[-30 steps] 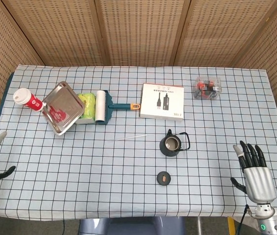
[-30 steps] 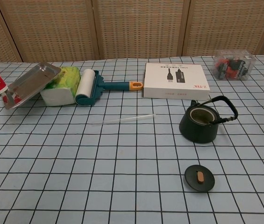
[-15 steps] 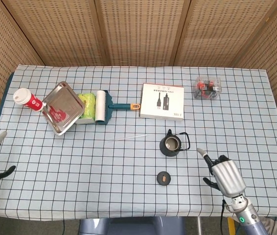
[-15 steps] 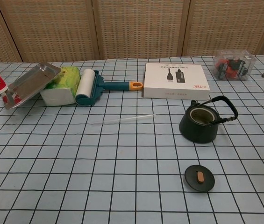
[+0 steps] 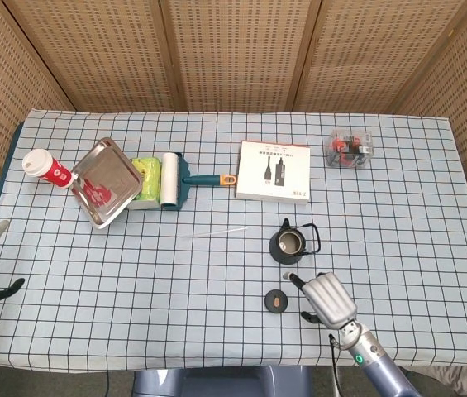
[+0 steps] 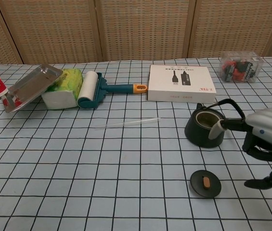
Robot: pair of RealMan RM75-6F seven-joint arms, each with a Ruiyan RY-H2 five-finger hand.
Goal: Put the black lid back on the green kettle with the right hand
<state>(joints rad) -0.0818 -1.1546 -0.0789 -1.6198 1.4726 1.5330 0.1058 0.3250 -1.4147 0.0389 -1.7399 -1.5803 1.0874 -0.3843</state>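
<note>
Right hand (image 5: 326,299), open and empty, now swung in from the table's right edge to just beside lid (image 5: 276,301); grasp not yet begun, kettle (image 5: 288,245) uncovered.

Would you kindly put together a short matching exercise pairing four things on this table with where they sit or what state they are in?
Things:
1. green kettle
2. black lid
3. right hand
4. red cup

Places or states:
A. lying flat on the checked cloth, knob up
B. near the table's left edge, beside the metal tray
C. open-topped, handle up, in front of the white box
D. empty, just right of the lid

Pairs: 1-C, 2-A, 3-D, 4-B
</note>
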